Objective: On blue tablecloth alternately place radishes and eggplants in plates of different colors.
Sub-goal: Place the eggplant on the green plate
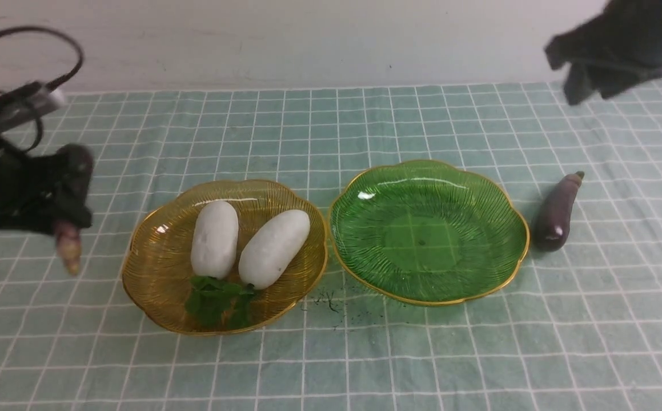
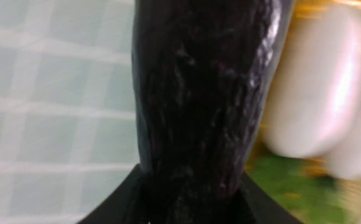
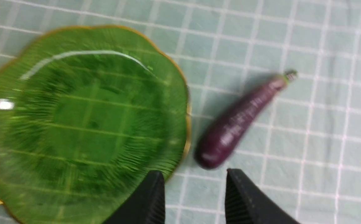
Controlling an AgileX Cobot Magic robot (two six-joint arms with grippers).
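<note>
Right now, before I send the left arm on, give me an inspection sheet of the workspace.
Surface: blue tablecloth, white grid.
Job's things: left radish and right radish side by side in the amber plate, leafy sprig at their near ends; green plate empty; loose eggplant on the cloth to its right; held eggplant off the cloth, far left.
Clutter: dark specks on the cloth between the plates.
Grippers: left gripper shut on the held eggplant; right gripper open, empty, raised.
Cables: black cable loops above the left arm.
Surroundings: pale wall behind.
</note>
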